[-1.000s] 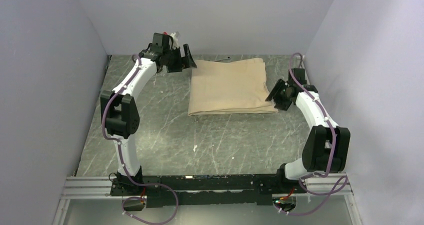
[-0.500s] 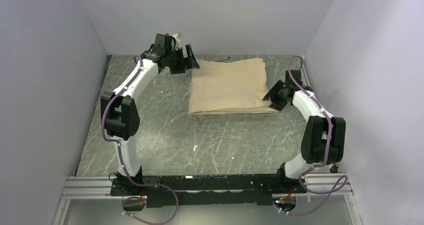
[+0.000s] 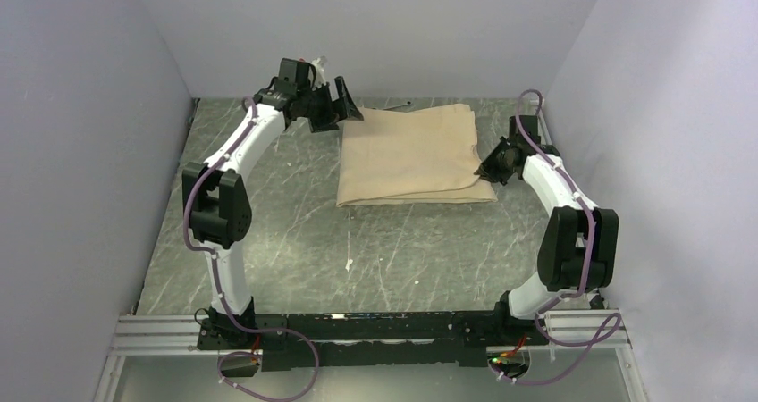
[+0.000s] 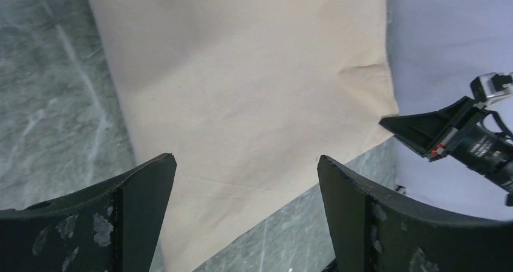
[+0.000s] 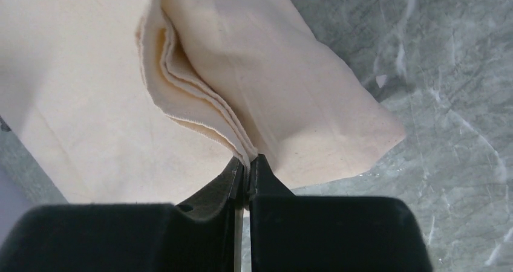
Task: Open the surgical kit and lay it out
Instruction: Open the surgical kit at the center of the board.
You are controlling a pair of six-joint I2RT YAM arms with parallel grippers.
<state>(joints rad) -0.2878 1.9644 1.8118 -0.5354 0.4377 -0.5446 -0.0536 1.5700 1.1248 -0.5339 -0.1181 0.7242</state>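
**A:** Stage reached?
**B:** Barely begun. On the table the wrap sheet lies folded, its contents hidden. Nearest, the right gripper has its fingers pinched on the sheet's right-edge layers; 1 second ago they stood apart. Farther off, the left gripper is at the far left corner, fingers wide and empty.
**A:** Remaining?
**B:** All the unfolding and laying out.

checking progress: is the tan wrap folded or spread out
Folded: the wrap lies as a closed rectangle, and the right pincer is shut on its layered edges.
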